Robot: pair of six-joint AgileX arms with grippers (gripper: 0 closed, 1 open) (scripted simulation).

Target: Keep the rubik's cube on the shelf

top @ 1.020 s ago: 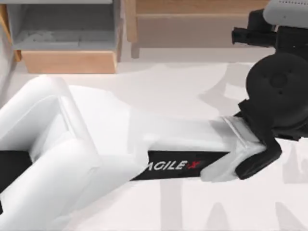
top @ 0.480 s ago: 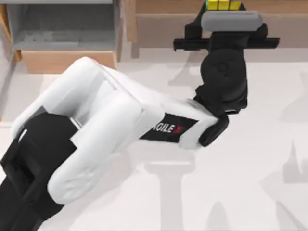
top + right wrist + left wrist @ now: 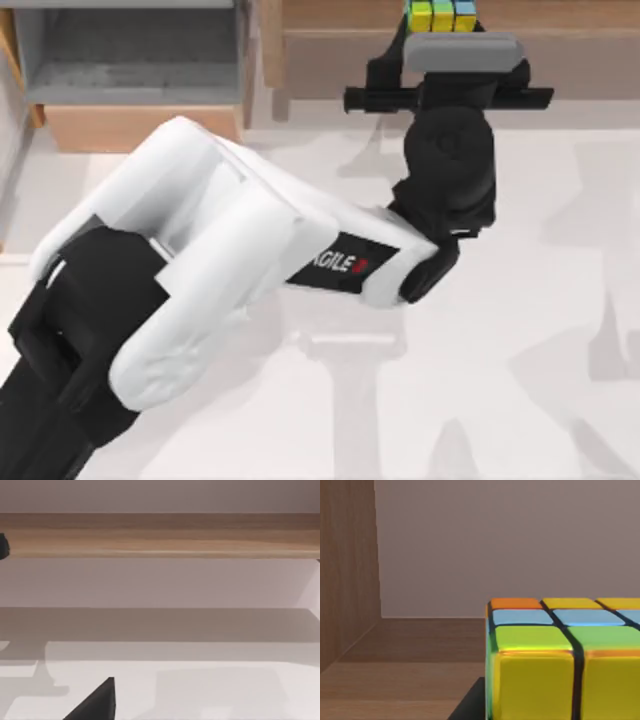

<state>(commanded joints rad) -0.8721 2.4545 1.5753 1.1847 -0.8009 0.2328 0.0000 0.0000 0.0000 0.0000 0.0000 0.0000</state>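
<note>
White left arm marked "AGILEX" reaches to the shelf (image 3: pixel 340 14) by the rubik's cube (image 3: pixel 440 14); claw's grip unclear

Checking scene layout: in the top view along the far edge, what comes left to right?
Grey-lined box compartment → shelf → rubik's cube, at the shelf's front edge right above the left gripper.

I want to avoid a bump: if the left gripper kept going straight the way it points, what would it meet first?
Probably the shelf's plain back wall. The left gripper holds the small yellow-green-blue rubik's cube over the ledge; depth is unclear.
</note>
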